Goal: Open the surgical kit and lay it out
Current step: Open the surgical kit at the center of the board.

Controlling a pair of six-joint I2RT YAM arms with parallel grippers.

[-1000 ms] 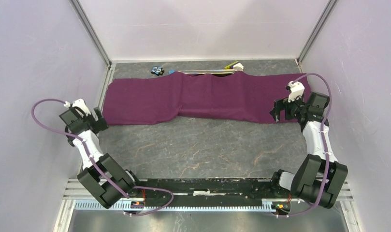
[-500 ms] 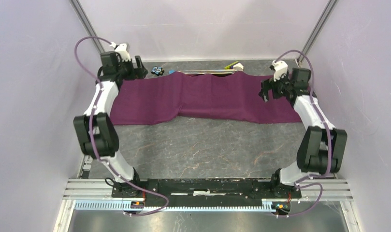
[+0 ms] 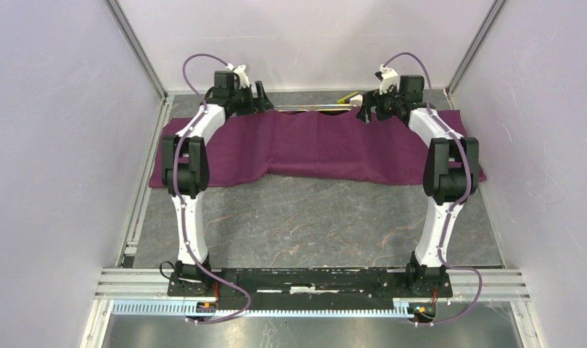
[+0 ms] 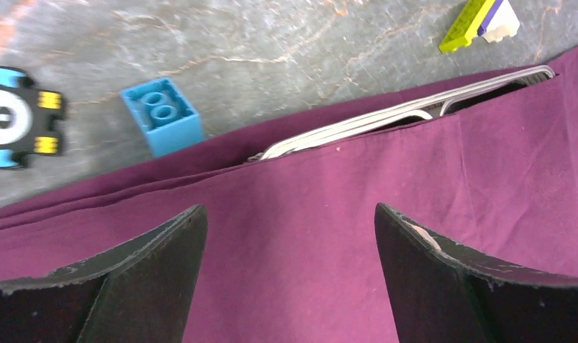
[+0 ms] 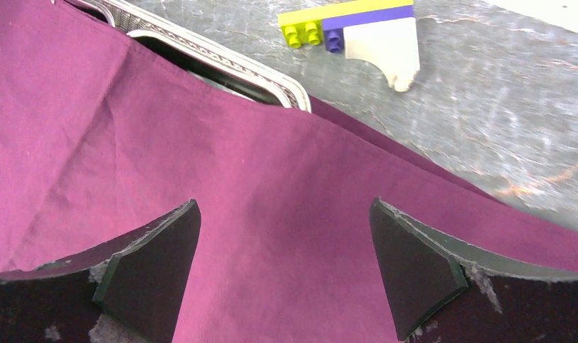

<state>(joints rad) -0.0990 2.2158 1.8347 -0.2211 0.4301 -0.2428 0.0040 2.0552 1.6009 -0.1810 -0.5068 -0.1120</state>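
we hover our left gripper (image 4: 287, 214) and right gripper (image 5: 283, 207), both spread wide apart, over the far edge of the purple cloth (image 3: 312, 145), which lies at the back of the table (image 3: 297, 217) and covers all but the rim of the steel tray (image 5: 221, 57).

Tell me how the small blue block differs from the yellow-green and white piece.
The blue block is one colour; the yellow-green piece joins yellow-green, purple and white parts. The block is short and boxy; the piece is longer, with a curved white end. The block sits at the edge of the cloth; the piece lies apart from it. Both rest on the table.
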